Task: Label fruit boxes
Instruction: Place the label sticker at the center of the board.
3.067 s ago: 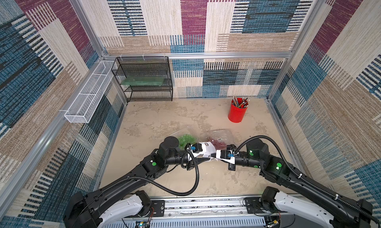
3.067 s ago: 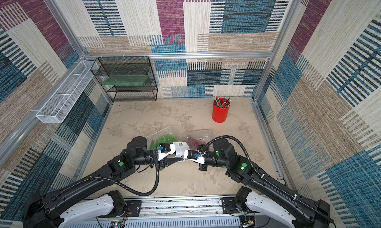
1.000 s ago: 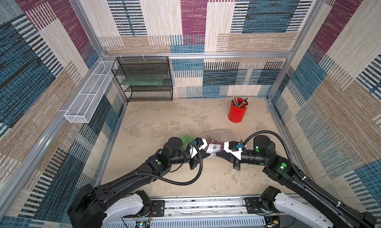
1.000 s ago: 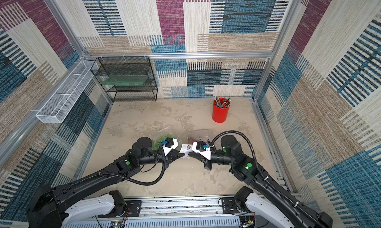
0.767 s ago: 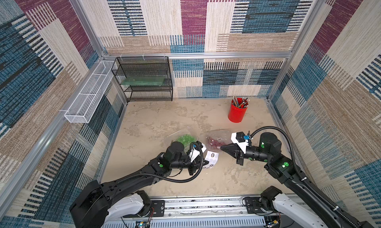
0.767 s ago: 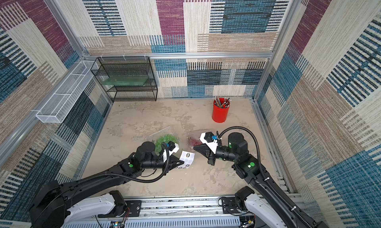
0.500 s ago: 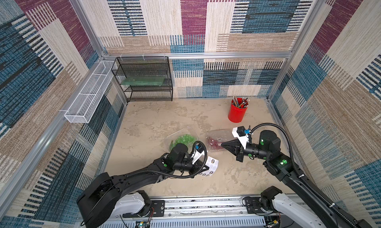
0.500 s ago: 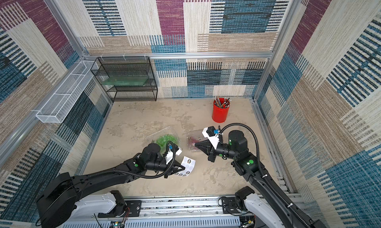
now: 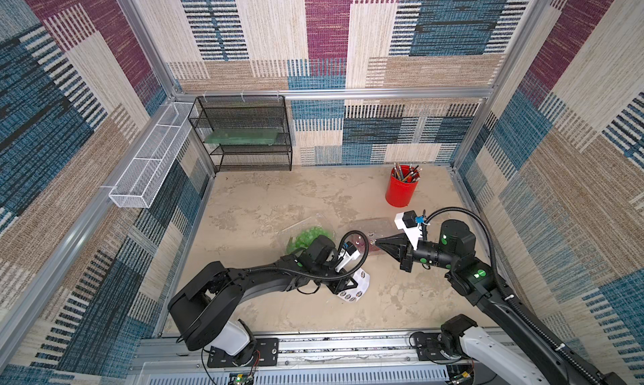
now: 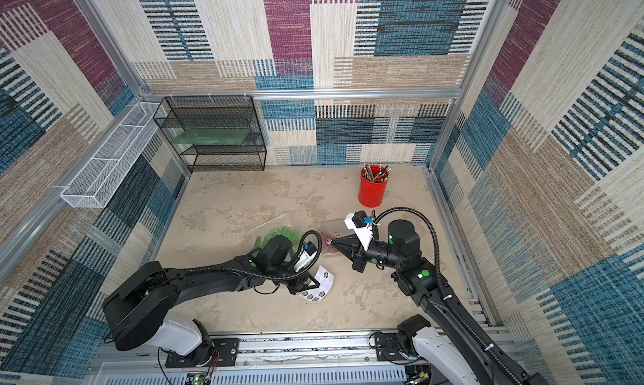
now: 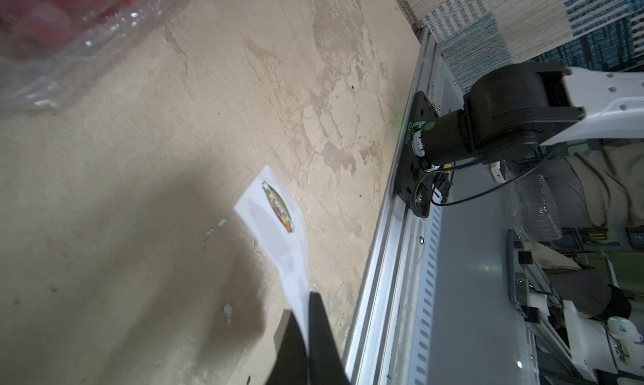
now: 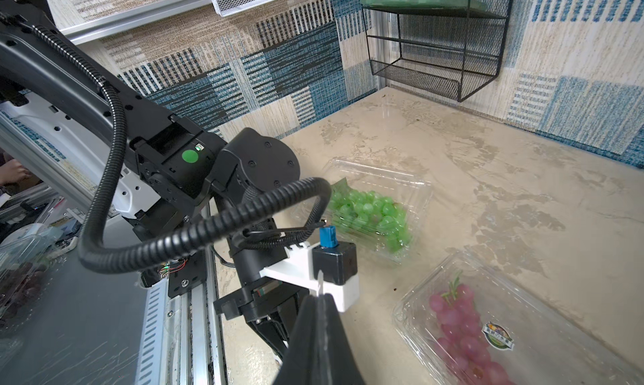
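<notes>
Just left of centre in both top views, the green-grape box (image 9: 306, 230) is lying on the tabletop (image 9: 271, 198). Lower right of it, the left gripper (image 9: 349, 285) is clamping the edge of the white sticker sheet (image 9: 361, 283). Right of centre, the red-grape box (image 9: 368, 227) is lying flat and wearing a round label (image 12: 499, 335). The right gripper (image 9: 373, 242), clenched on a thin white sliver (image 12: 320, 278), is pointing at that box.

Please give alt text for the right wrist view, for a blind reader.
The shut right gripper pinches a thin white sliver beside the red grape box, which bears a label; the green grape box lies behind the left arm.
</notes>
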Controlling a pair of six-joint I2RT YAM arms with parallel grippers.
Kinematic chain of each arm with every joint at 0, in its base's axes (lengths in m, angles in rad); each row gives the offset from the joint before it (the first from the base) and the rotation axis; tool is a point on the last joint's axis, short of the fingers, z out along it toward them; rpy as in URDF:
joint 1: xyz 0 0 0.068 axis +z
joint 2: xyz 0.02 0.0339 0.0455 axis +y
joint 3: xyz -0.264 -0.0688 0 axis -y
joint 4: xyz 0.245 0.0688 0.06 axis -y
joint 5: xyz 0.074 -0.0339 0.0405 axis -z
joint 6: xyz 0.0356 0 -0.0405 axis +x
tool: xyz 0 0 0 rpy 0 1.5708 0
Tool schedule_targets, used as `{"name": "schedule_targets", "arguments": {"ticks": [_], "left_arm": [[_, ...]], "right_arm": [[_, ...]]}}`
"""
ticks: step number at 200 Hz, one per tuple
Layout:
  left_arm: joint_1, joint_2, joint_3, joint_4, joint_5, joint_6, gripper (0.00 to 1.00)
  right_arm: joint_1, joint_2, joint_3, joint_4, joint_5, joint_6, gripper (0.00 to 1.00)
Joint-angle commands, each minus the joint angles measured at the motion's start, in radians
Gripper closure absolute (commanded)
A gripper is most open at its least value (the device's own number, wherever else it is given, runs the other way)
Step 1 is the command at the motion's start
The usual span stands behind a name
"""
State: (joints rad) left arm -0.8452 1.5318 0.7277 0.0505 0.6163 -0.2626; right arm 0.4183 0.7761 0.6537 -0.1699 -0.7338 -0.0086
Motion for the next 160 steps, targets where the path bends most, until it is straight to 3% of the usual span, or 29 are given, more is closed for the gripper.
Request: {"name": "schedule_targets", "arguments": {"ticks": [1, 35, 91, 160], "left_arm": [[0.000, 0.023, 0.044, -0.111, -0.110, 0.043, 0.95], [0.001, 0.075, 0.124, -0.213, -0.211, 0.089, 0.88], [0.000, 0.094, 0.196, -0.308, -0.354, 0.127, 0.64], [0.002, -0.052, 0.188, -0.306, -0.417, 0.131, 0.53]], "right_arm": [[0.000, 0.000, -0.004, 0.020, -0.003, 0.002, 1.00], [0.000, -0.001, -0.011, 0.007, 0.041, 0.005, 1.00], [-0.010, 0.000, -0.016, -0.025, 0.118, 0.009, 1.00], [-0.012, 0.025, -0.014, -0.031, 0.146, 0.047, 1.00]]}}
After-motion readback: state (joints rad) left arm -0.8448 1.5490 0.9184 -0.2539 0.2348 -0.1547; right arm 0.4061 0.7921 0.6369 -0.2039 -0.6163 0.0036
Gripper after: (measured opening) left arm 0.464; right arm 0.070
